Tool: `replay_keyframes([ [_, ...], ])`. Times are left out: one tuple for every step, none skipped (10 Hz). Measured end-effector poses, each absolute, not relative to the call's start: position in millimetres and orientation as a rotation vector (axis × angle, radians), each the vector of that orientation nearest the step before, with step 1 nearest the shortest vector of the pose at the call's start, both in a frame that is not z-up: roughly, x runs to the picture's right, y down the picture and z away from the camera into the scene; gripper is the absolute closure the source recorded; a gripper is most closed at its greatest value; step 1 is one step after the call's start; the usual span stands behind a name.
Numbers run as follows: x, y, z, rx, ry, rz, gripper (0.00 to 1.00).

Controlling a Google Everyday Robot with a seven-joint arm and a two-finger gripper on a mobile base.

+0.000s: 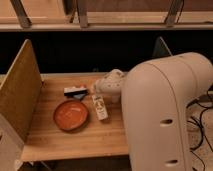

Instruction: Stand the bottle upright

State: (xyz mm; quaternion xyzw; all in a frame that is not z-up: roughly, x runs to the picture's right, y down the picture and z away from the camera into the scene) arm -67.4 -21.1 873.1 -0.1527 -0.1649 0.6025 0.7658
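The bottle (100, 107) is small, slim and whitish-cream with a printed label. Its far end is held up over the wooden table (75, 137), just right of the orange plate (70, 114), its long axis running away from the camera. My gripper (96, 88) is at the bottle's far end, well above the table, at the tip of the white arm (160, 110). The arm's wrist covers most of the gripper.
A flat dark-and-white block (75, 91) lies behind the plate, left of the gripper. A tall wooden panel (20, 95) walls the table's left side. A grey panel (161, 47) stands at the back right. Cables (200, 125) hang at the right.
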Motion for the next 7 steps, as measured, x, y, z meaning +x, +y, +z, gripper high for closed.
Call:
replay_keyframes([
  [-69, -46, 857, -0.297, -0.445, 1.264, 0.95],
  [-68, -70, 840, -0.268, -0.52, 1.221, 0.95],
  [-66, -95, 820, -0.242, -0.597, 1.17, 0.95],
  [-66, -112, 805, -0.223, -0.652, 1.129, 0.95],
  [-63, -135, 782, -0.193, -0.729, 1.08, 0.95],
  [-61, -151, 767, -0.169, -0.782, 1.045, 0.95],
  [-60, -166, 751, -0.137, -0.846, 1.01, 0.95],
])
